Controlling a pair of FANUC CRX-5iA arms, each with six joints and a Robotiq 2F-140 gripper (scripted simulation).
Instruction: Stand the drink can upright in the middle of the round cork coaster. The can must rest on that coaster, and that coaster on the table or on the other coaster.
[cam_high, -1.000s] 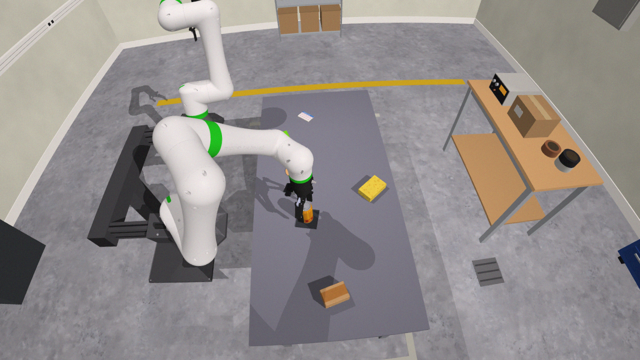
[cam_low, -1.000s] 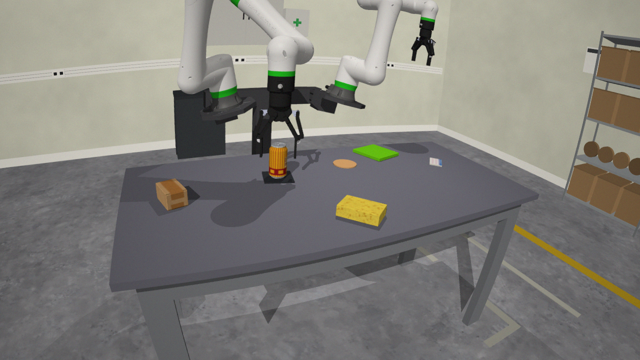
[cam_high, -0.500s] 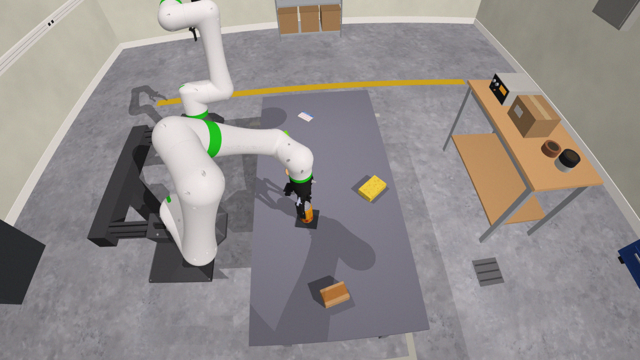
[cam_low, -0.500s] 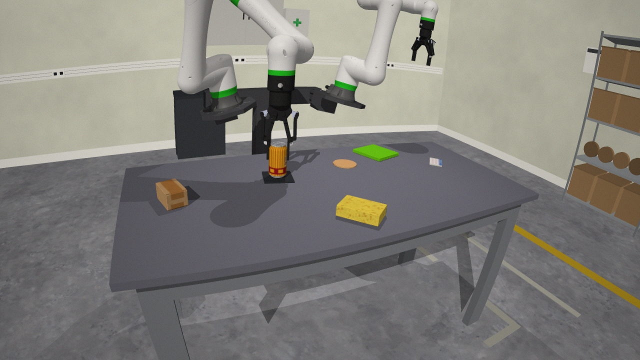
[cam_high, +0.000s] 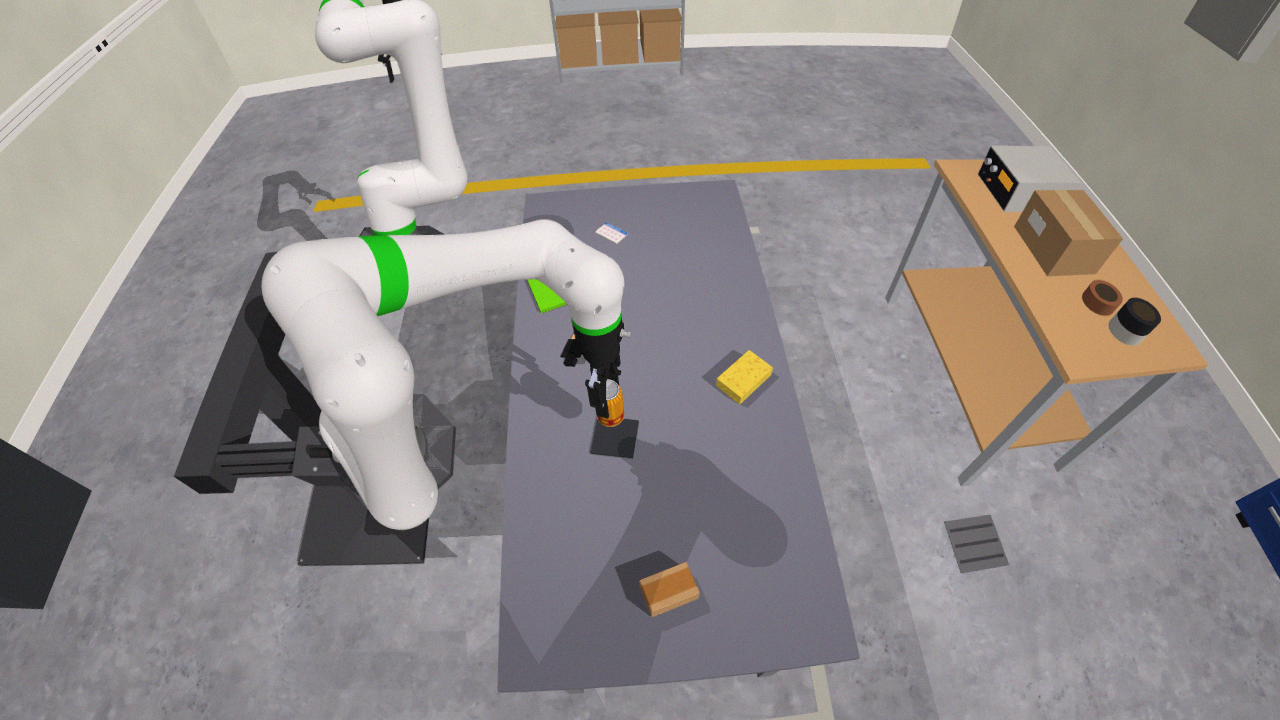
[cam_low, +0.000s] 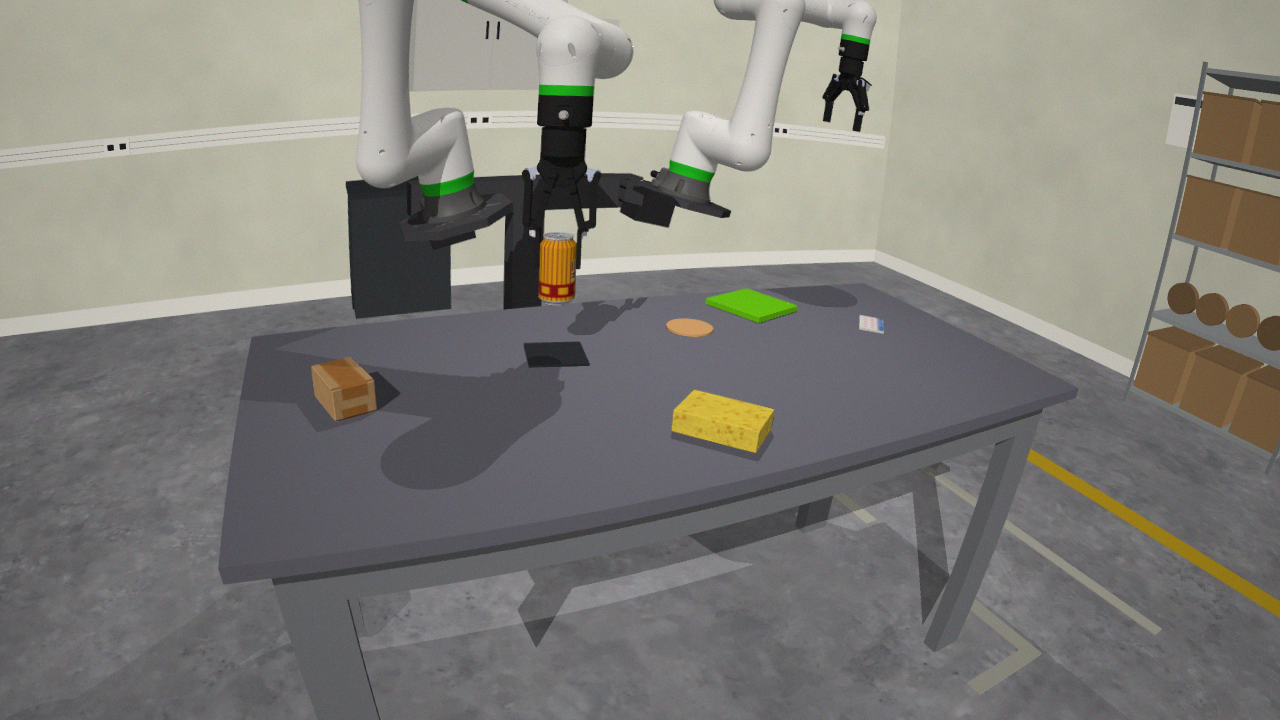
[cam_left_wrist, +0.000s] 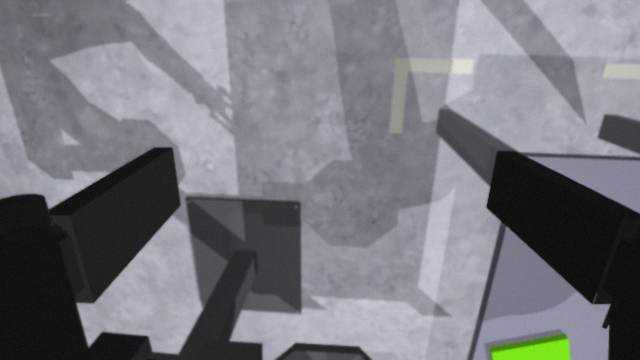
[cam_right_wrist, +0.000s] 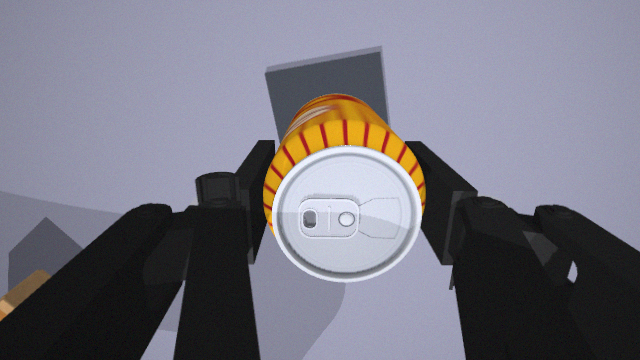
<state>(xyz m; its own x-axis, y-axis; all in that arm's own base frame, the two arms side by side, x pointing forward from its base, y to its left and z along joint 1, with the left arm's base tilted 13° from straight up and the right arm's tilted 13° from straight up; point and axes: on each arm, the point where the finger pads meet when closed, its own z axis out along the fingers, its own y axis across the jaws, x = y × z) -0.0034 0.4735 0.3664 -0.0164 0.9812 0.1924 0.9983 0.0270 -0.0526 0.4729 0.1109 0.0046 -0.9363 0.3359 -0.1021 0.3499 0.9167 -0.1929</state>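
My right gripper (cam_high: 601, 401) (cam_low: 556, 254) (cam_right_wrist: 339, 166) is shut on the orange drink can (cam_high: 612, 411) (cam_low: 556, 268) (cam_right_wrist: 345, 250), one finger on each side. The can is upright, lid up, and hangs in the air above the dark square coaster (cam_high: 614, 443) (cam_low: 555, 355) (cam_right_wrist: 325, 75). The round cork coaster (cam_low: 689, 327) lies flat on the table, right of the dark coaster in the exterior view; in the top view the right arm hides most of it. My left gripper (cam_low: 843, 121) (cam_left_wrist: 335, 178) is open and empty, high up beyond the table.
A green slab (cam_high: 547, 296) (cam_low: 751, 305) (cam_left_wrist: 532, 350) lies close to the cork coaster. A yellow sponge (cam_high: 744, 376) (cam_low: 721, 422), a small brown box (cam_high: 669, 589) (cam_low: 343, 390) and a small white and blue card (cam_high: 611, 232) (cam_low: 870, 324) also lie on the table (cam_high: 680, 286) (cam_low: 850, 376).
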